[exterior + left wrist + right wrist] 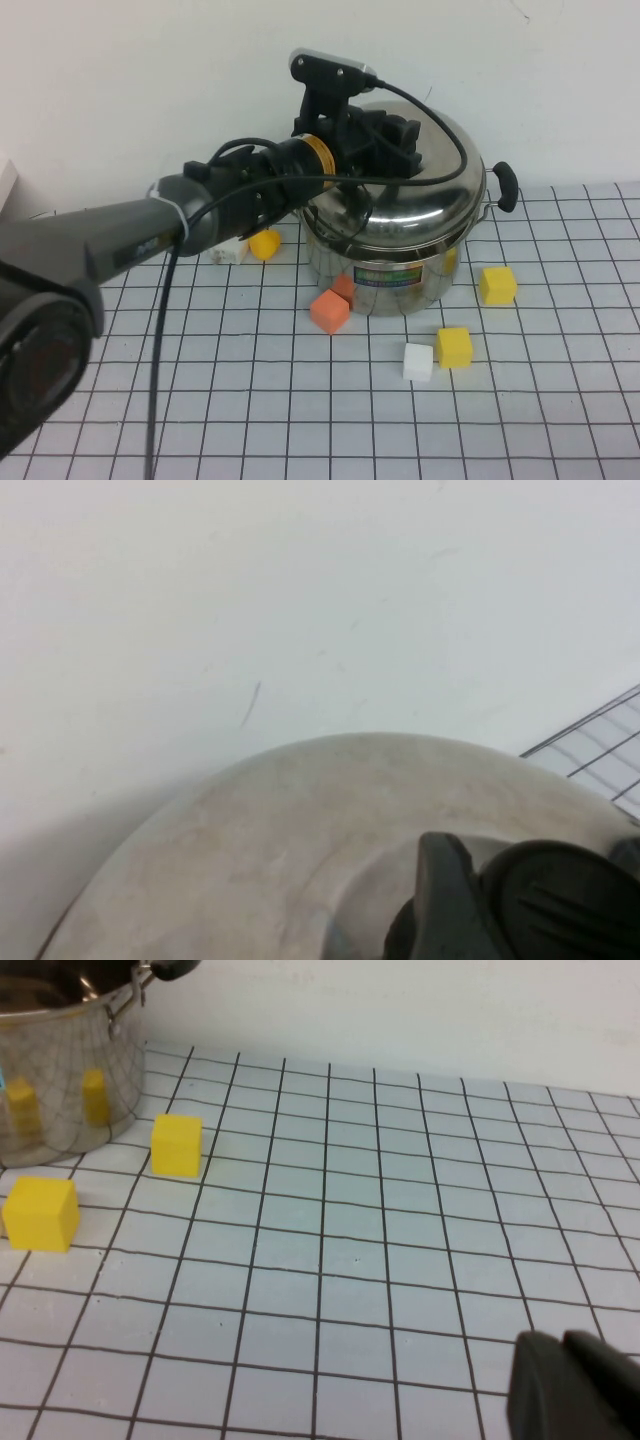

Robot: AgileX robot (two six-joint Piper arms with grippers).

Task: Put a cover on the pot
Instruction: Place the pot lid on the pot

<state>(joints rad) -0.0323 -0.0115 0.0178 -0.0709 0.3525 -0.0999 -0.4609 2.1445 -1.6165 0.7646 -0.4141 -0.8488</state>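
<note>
The pot stood toward the back of the gridded tabletop, close to the white wall. A domed steel lid was above it, at the left gripper, and the high view showed the lid over the rim, with a coloured label on the pot's front and a black side handle sticking out on the robot's right.

The left gripper reached in from the robot's left and hung over the centre of the lid. In the left wrist view the black knob filled the lower corner against the dull curve of the lid, with a black finger pressed beside it. I could not tell whether the jaws were closed on the knob or merely around it.

The right gripper showed only as a dark tip in its own wrist view, low over bare tabletop squares, well apart from the pot; I could not tell how its jaws stood.

Small blocks lay scattered around the pot: an orange one just in front of it with its reflection behind, in the pot's steel side, a yellow one and a white one to its left, a yellow one to its right, and a white one beside another yellow one farther forward.
</note>
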